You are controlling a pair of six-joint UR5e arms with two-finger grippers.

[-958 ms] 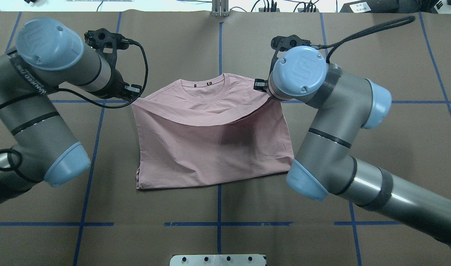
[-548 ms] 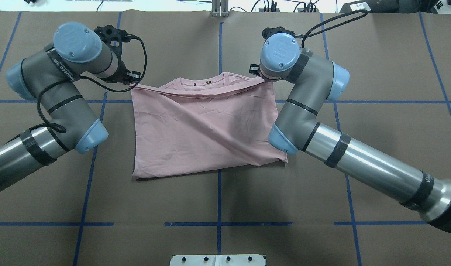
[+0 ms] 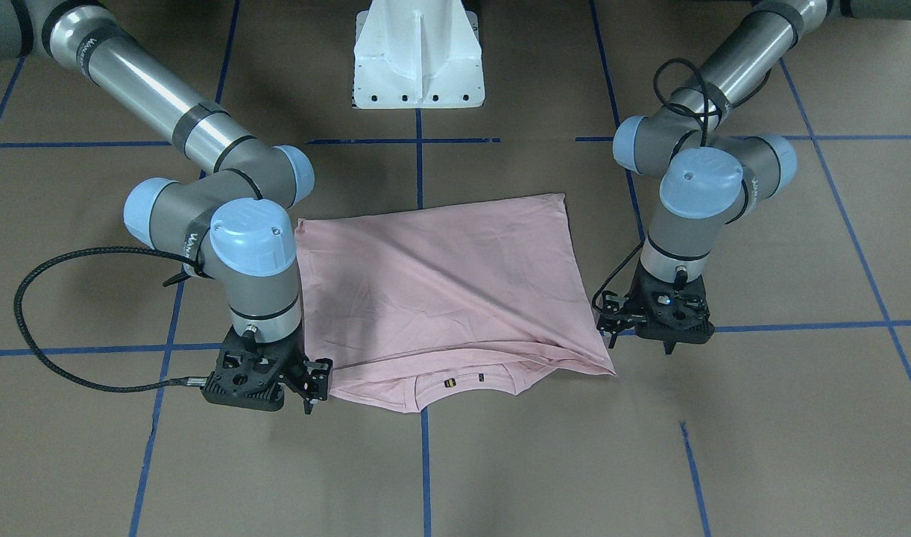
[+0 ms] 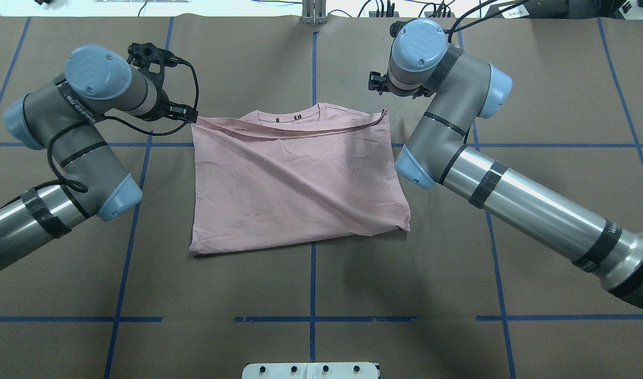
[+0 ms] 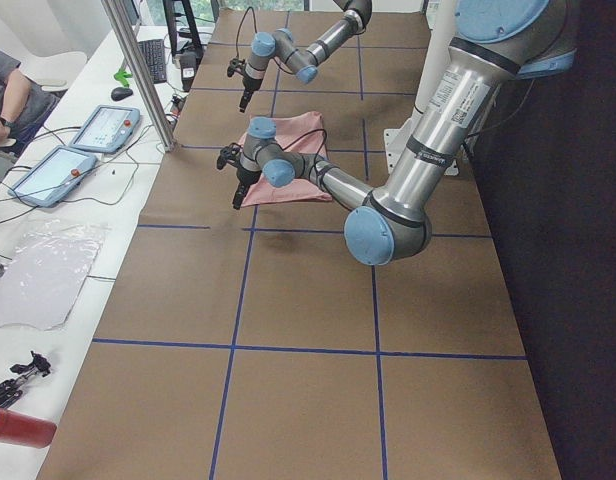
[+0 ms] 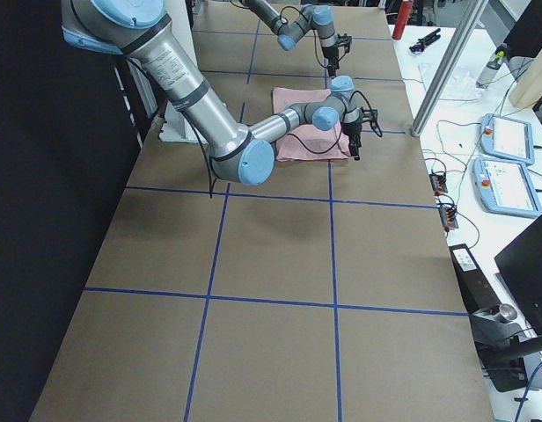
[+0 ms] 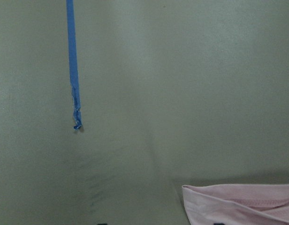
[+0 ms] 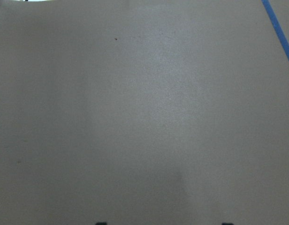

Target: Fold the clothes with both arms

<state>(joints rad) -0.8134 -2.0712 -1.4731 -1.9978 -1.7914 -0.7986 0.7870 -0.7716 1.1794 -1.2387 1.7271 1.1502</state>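
Note:
The pale pink T-shirt (image 4: 295, 179) lies folded in half on the brown table, plain back up, with its ribbed collar (image 4: 295, 118) showing at the far edge. No drawing shows. It also shows in the front view (image 3: 440, 283). My left gripper (image 4: 187, 112) is open just beside the shirt's far-left corner; a shirt corner (image 7: 238, 204) shows low in the left wrist view. In the front view the left gripper (image 3: 638, 335) is at the right. My right gripper (image 4: 375, 83) is open, empty and apart from the far-right corner; in the front view it (image 3: 314, 384) is at the left.
The white pedestal base (image 3: 418, 52) stands at the table's near edge, behind the shirt. Blue tape lines (image 4: 312, 284) grid the brown table cover. A side desk with control tablets (image 5: 98, 125) and cables runs along the far edge.
Both arms have carried the lifted hem to the collar end and laid it down. The shirt now lies flat. The right gripper has moved off past the corner.

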